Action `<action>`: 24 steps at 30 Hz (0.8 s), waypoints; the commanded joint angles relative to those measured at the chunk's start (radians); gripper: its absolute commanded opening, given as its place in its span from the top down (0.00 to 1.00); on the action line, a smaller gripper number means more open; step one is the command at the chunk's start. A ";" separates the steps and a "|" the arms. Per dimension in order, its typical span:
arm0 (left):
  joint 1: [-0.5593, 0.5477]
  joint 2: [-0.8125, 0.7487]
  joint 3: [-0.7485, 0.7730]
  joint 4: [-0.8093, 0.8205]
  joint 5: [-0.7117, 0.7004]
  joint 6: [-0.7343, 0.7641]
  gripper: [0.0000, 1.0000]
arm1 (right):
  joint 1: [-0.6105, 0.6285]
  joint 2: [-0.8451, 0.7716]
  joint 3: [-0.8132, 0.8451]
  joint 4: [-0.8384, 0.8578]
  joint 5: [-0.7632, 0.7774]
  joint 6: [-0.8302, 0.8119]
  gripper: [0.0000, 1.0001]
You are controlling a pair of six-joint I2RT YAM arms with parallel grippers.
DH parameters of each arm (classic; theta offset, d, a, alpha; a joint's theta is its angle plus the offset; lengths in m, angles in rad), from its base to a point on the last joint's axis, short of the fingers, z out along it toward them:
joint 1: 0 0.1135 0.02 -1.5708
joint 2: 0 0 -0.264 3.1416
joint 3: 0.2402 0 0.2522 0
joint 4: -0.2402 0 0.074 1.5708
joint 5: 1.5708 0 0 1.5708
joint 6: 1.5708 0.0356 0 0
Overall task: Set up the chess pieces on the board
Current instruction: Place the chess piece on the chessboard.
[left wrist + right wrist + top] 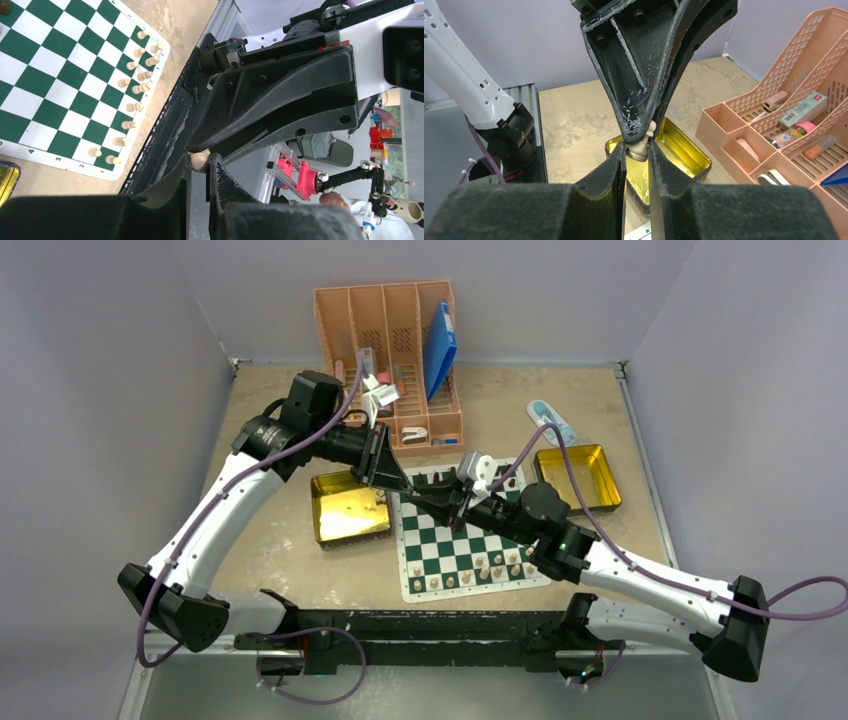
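A pink organiser (395, 350) w/ a blue folder (440, 335) is standing at the back of the table (280, 560). One gold tin (350, 508) is lying just L of the board (440, 540), and a 2nd gold tin (578, 478) is lying by its far R corner. A small blue and white thing (552, 423) is lying behind that 2nd tin. Both arms are reaching in over the board's far L corner, so they are hiding that part from above. The pale pieces (480, 568) are standing in the 2 rows at the board's near edge, close to its white border and the black rail. The mid rows are showing plain green and white squares. Grey walls are closing in the table on 3 sides. The L gripper (200, 167) and the R gripper (638, 155) are meeting tip to tip above the spot where the L tin and the board corner come together. Btw them a pale pawn (643, 146) is sitting up in the air, not on the board. The L fingers are squeezing it w/ only a thin gap. The R fingers are pinching its fat end just as tight. The L tin's shiny inside is showing right under the pawn in the R wrist view.
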 commanded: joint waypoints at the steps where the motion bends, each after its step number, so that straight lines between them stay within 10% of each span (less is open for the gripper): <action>1: -0.004 -0.019 -0.014 0.064 0.096 0.021 0.98 | -0.001 -0.015 0.026 0.038 0.004 -0.025 0.87; 5: -0.004 -0.017 -0.016 0.052 0.079 0.049 1.00 | 0.000 -0.013 0.034 0.005 -0.003 -0.016 0.84; 16: -0.004 -0.048 -0.008 0.025 -0.264 0.088 1.00 | 0.000 -0.200 -0.074 -0.181 0.106 0.301 0.39; 24: -0.009 -0.160 -0.155 0.150 -0.419 0.075 1.00 | -0.002 -0.266 -0.071 -0.407 0.437 0.523 0.13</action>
